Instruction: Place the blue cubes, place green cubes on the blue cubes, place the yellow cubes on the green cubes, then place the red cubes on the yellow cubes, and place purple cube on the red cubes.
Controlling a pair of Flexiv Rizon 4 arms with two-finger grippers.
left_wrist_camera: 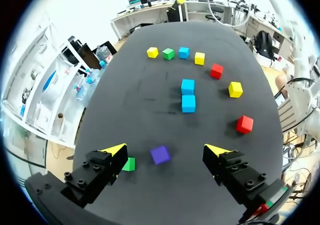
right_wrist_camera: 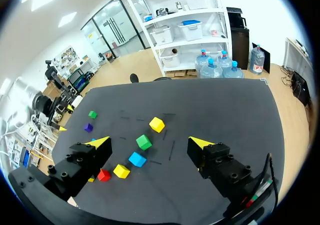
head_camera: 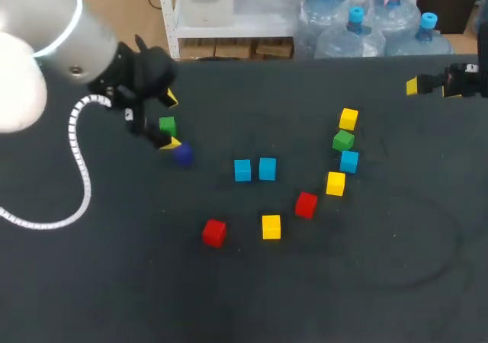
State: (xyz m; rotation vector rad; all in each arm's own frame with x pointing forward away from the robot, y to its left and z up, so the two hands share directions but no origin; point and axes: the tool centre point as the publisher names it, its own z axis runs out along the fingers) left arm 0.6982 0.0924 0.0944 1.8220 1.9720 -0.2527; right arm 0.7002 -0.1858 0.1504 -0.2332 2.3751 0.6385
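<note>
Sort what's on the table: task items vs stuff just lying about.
Task items:
- blue cubes
- green cubes
- yellow cubes
- red cubes
- purple cube

Just lying about:
- nothing seen; only the black table under the cubes

Plain black table [head_camera: 229,297], three light blue cubes [head_camera: 242,170], two green cubes [head_camera: 343,139], three yellow cubes [head_camera: 271,226], two red cubes [head_camera: 214,232], one purple cube [left_wrist_camera: 160,154], left gripper [left_wrist_camera: 165,149] and right gripper [right_wrist_camera: 150,142] black with yellow tips, left arm [head_camera: 69,38] silver-grey.
</note>
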